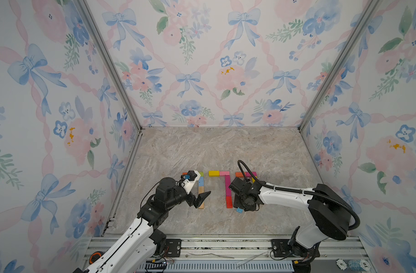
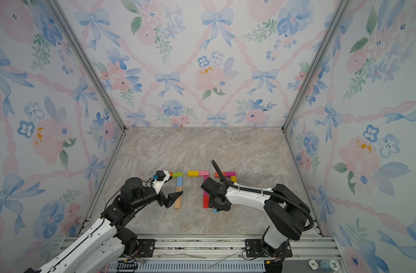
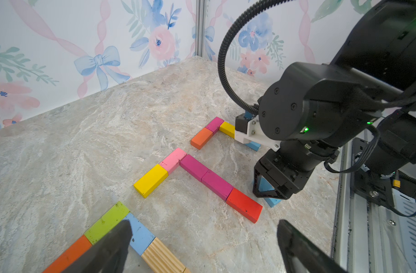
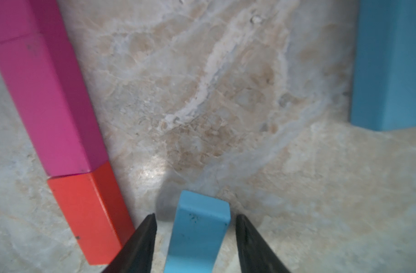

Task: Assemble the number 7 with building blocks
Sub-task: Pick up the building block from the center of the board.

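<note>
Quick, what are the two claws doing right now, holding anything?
Left gripper: open, empty.
Right gripper: open, jaws either side of the blue block, gaps visible, not gripping yet.

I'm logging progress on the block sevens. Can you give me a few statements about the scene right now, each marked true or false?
1. The red block ends a line of magenta blocks. True.
2. The left gripper holds a block. False: its jaws stand wide open with nothing between them.
3. A blue block lies between the fingers of the right gripper. True: the fingers straddle it, with a gap on each side.
4. The yellow block beside the pink block touches the green block. False: a clear gap separates yellow and green.
</note>
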`<action>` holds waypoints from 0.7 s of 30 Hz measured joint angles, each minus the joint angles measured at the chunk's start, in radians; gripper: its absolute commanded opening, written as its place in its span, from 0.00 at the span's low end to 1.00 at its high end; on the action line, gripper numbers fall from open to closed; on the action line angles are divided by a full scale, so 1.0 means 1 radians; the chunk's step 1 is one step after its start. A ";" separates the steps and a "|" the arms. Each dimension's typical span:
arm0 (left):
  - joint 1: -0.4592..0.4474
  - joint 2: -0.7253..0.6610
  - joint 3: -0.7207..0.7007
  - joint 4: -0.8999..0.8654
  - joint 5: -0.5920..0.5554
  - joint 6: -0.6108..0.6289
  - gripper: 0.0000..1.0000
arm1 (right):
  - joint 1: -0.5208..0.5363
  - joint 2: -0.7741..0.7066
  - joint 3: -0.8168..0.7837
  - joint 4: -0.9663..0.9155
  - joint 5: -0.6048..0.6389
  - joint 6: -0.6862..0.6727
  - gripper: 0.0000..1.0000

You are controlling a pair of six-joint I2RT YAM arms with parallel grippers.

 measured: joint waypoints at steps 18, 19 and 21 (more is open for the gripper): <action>0.000 0.000 0.000 0.000 0.000 0.000 0.98 | -0.061 -0.161 -0.080 -0.096 -0.038 -0.051 0.29; 0.000 0.000 0.000 0.000 0.000 0.000 0.98 | -0.066 -0.182 -0.080 -0.105 -0.037 -0.058 0.29; 0.000 0.000 0.000 0.000 0.000 0.000 0.98 | -0.084 -0.232 -0.080 -0.130 -0.032 -0.073 0.29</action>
